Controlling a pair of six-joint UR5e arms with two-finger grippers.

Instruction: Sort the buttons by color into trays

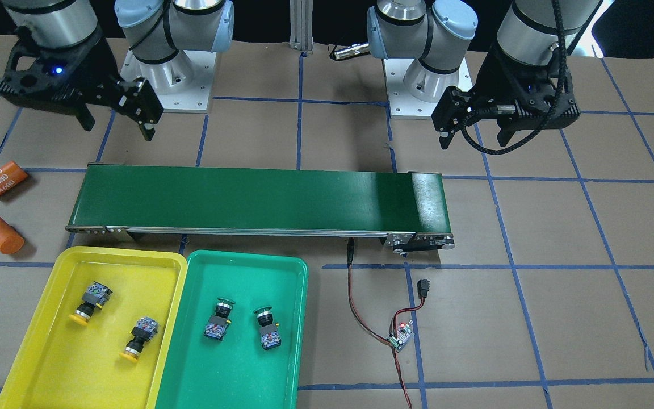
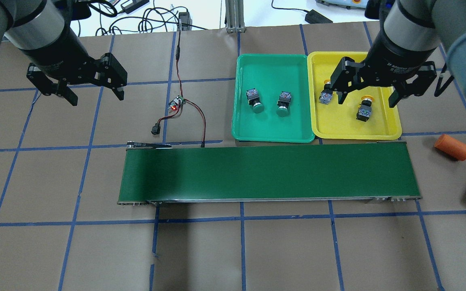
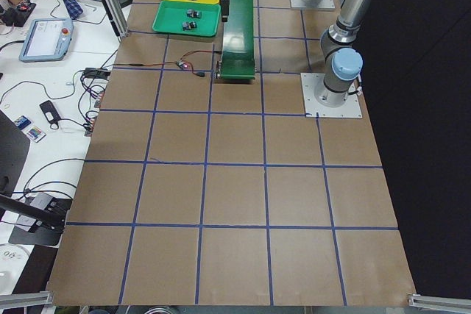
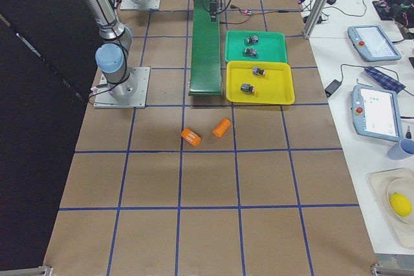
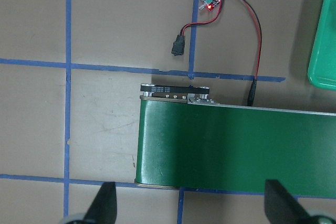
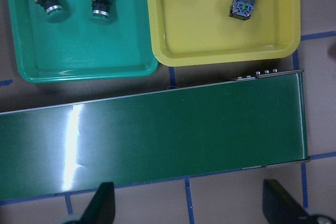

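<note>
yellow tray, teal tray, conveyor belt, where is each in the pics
yellow tray (image 1: 66, 369): exterior front-facing view, bare floor of the tray
teal tray (image 1: 230, 375): exterior front-facing view, bare floor of the tray
conveyor belt (image 1: 247, 199): exterior front-facing view, middle of the belt surface

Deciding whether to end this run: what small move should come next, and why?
Likely just lift both arms clear and stop: the yellow buttons lie in the yellow tray, the green buttons in the green tray, and the left gripper and right gripper hang open, holding nothing.
</note>
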